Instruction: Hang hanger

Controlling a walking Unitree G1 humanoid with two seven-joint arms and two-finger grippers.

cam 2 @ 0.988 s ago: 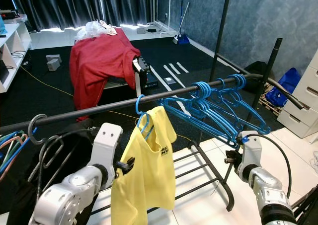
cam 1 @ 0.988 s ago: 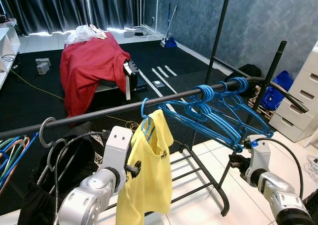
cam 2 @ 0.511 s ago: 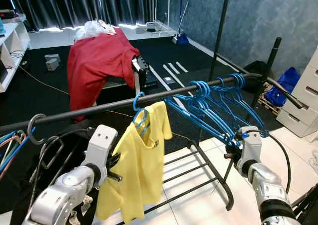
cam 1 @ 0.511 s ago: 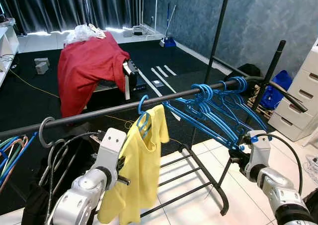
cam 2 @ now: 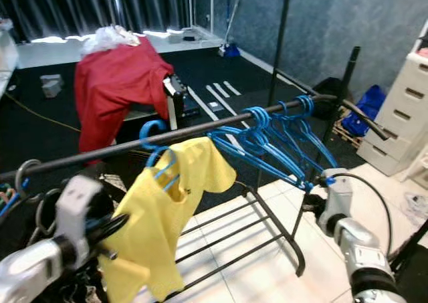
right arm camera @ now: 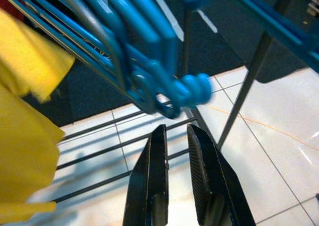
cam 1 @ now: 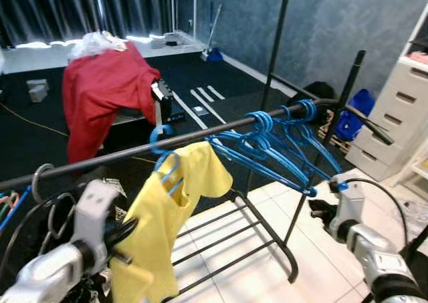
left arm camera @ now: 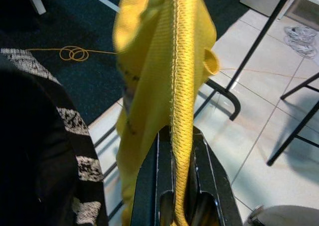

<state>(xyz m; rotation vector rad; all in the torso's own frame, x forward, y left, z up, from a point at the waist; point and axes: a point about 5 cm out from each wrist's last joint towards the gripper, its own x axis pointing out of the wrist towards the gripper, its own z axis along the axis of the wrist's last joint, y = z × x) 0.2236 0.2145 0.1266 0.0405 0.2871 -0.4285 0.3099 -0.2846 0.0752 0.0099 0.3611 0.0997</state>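
The blue hanger [cam 2: 159,161] carrying the yellow T-shirt [cam 2: 157,229] already has its hook over the black rail [cam 2: 200,130], so the hanging itself looks done, I'd say; the shirt drapes askew below it, pulled toward the robot's left side; the reason is plain enough in the left wrist view, where the left claw [left arm camera: 180,151] has its two black fingers pressed together on a fold of the yellow cloth, a seam running straight down between them; that pinch keeps the garment stretched sideways instead of hanging plumb. To the right along the rail sits a bunch of empty blue hangers [cam 1: 281,149], their arms fanning down toward the right claw [right arm camera: 175,151]; its fingers stand slightly parted with nothing between them, just below the hanger tips, not touching. Behind the rack a red cloth [cam 1: 100,89] covers some furniture on the dark carpet [cam 1: 40,136]; white drawers [cam 1: 394,109] stand at the far right.
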